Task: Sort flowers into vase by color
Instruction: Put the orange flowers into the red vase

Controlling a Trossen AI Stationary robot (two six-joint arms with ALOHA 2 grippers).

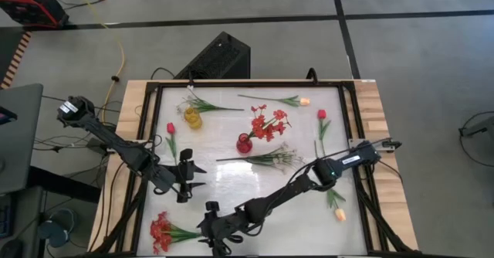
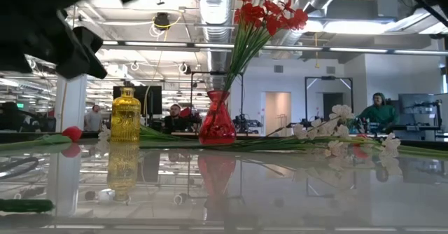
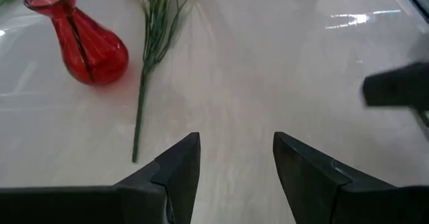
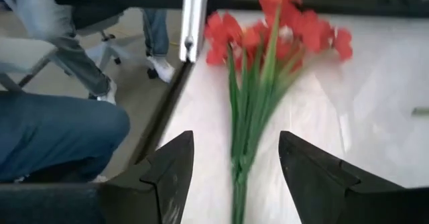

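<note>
A red bushy flower cluster [image 4: 281, 23] lies at the table's near left corner [image 1: 160, 231], its green stems [image 4: 244, 117] running between the fingers of my open right gripper [image 4: 234, 157], which do not touch them. My left gripper [image 1: 197, 177] hovers open left of centre, over bare table. A red vase [image 1: 244, 143] holding red flowers [image 1: 266, 124] stands mid-table. A yellow vase [image 1: 192, 118] stands far left. A white spray [image 1: 270, 157] lies flat near the red vase.
Red tulips lie at the left [image 1: 170, 128] and right [image 1: 322, 114]. Peach tulips lie at the far side [image 1: 305, 101] and near right [image 1: 340, 214]. Another spray [image 1: 202, 103] lies by the yellow vase. A black frame [image 1: 143, 134] rims the table. A person's legs [image 4: 53, 137] show beyond its edge.
</note>
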